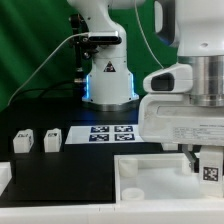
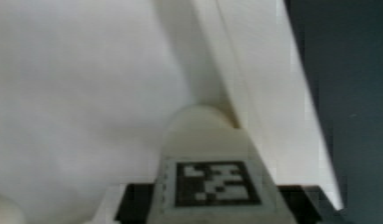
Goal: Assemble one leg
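Between my gripper (image 1: 209, 166) fingers, the leg (image 2: 209, 180) hides its lower end behind the white tray's front wall.

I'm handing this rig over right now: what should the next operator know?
Gripper: closing on a leg, tag facing the camera, held over the large white tray-like piece near its far edge on the exterior view's right.
Two more legs stand on the table at the exterior view's left, beside the marker board.
Done: one leg picked up.
Left: whether it is seated cannot be told.
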Tool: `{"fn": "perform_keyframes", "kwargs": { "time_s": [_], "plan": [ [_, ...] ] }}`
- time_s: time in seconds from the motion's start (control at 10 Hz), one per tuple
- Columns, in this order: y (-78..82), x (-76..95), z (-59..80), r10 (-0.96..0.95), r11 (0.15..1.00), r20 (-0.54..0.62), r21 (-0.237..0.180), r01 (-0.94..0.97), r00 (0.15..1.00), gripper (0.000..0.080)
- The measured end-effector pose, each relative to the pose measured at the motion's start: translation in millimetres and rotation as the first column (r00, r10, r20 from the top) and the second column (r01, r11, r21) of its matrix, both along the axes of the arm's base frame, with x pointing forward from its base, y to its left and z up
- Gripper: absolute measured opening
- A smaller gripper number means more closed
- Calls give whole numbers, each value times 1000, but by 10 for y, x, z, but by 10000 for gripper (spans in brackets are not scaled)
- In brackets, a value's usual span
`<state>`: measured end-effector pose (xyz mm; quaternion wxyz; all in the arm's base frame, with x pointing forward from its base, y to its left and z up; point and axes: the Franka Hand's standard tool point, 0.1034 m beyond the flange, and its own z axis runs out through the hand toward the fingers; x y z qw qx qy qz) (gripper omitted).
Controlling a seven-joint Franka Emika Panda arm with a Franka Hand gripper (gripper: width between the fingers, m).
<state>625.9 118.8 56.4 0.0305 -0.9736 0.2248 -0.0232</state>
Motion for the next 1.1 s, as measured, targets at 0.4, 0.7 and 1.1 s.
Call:
{"fn": "perform_keyframes", "kwargs": {
  "time_s": [0.4,0.7,1.1],
  "plan": [
    [31,1,-7,-406,913,-32,36,407,913,273],
    [32,25,-15,-789,600,-106,78,796,605,273],
    [55,32,-22,-902,398,-143,93,912,408,346]
  ]
}}
